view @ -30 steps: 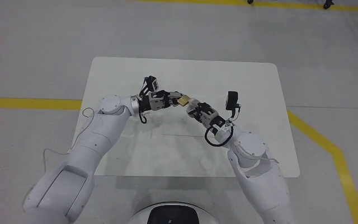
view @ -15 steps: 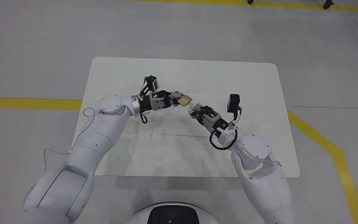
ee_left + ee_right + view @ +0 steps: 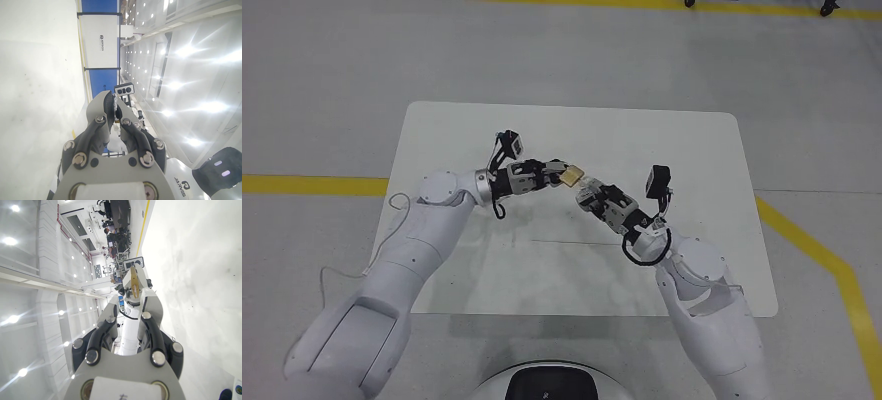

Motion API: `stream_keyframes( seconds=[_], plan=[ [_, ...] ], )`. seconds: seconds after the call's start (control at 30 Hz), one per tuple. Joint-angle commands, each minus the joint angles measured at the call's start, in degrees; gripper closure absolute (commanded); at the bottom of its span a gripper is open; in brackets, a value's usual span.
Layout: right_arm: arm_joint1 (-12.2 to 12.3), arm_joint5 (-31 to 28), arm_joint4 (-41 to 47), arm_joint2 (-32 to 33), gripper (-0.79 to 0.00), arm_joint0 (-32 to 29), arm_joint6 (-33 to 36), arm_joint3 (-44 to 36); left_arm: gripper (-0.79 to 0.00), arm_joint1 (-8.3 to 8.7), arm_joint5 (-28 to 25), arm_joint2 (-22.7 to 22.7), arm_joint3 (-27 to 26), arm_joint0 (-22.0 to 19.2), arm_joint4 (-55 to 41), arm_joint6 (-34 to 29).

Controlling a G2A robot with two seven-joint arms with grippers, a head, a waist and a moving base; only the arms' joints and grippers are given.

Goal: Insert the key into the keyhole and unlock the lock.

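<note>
The white bench [image 3: 662, 270] stood on a pale grey floor [image 3: 332, 90]; a yellow line [image 3: 302, 185] crossed that floor on the left and bent away past the bench on the right, and another yellow line [image 3: 742, 9] ran along the far side; from the left wrist, blue wall panels [image 3: 102, 81] in black frames met a white ceiling [image 3: 189, 56] dotted with round lights [image 3: 145, 71]; from the right wrist, what seemed to be dark desks and chairs [image 3: 119, 236] crowded the hall's far end.
</note>
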Motion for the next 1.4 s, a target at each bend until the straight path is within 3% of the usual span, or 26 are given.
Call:
stream_keyframes(
  seconds=[0.0, 0.23, 0.33, 0.37, 0.43, 0.5, 0.7, 1.27, 1.37],
  plan=[
    [0.0, 0.1, -0.1, 0.0, -0.785, 0.0, 0.0, 0.0, 0.000, 0.20, -2.9, -0.7, -0.7, 0.6, 0.2, 1.3],
    [0.0, 0.1, -0.1, 0.0, -0.785, 0.0, 0.0, 0.0, 0.000, 1.29, -14.1, -3.3, -5.0, 4.1, 3.1, 6.4],
    [-0.2, -2.4, 6.7, 0.7, -0.785, -0.1, 4.1, 1.5, 0.000, 1.79, -16.8, -4.2, -7.3, 5.9, 4.7, 8.4],
    [-0.2, -3.3, 7.8, 1.4, -0.751, -0.1, 4.8, 2.3, 0.000, 1.92, -17.3, -4.4, -8.1, 6.4, 5.0, 8.9],
    [-0.1, -4.0, 10.5, 2.5, -0.523, 0.1, 7.0, 3.9, 0.000, 2.17, -17.7, -4.7, -9.5, 7.3, 5.9, 9.1],
    [0.0, -4.1, 10.9, 3.1, -0.391, 0.4, 8.0, 5.3, 0.000, 2.33, -17.5, -4.6, -10.8, 7.9, 6.7, 8.8],
    [0.2, -3.8, 9.6, 2.9, -0.259, 1.6, 8.9, 7.5, 0.000, 2.46, -15.0, -3.4, -12.4, 8.1, 8.2, 7.0],
    [0.4, -5.5, 5.6, 1.2, -0.129, 1.9, 8.6, 6.8, 0.000, 2.61, -14.0, -2.7, -11.7, 7.4, 7.5, 5.7],
    [0.4, -5.7, 5.3, 0.7, -0.071, 1.8, 8.4, 6.4, 0.000, 2.64, -13.8, -2.6, -11.6, 7.2, 7.4, 5.4]
  ],
)
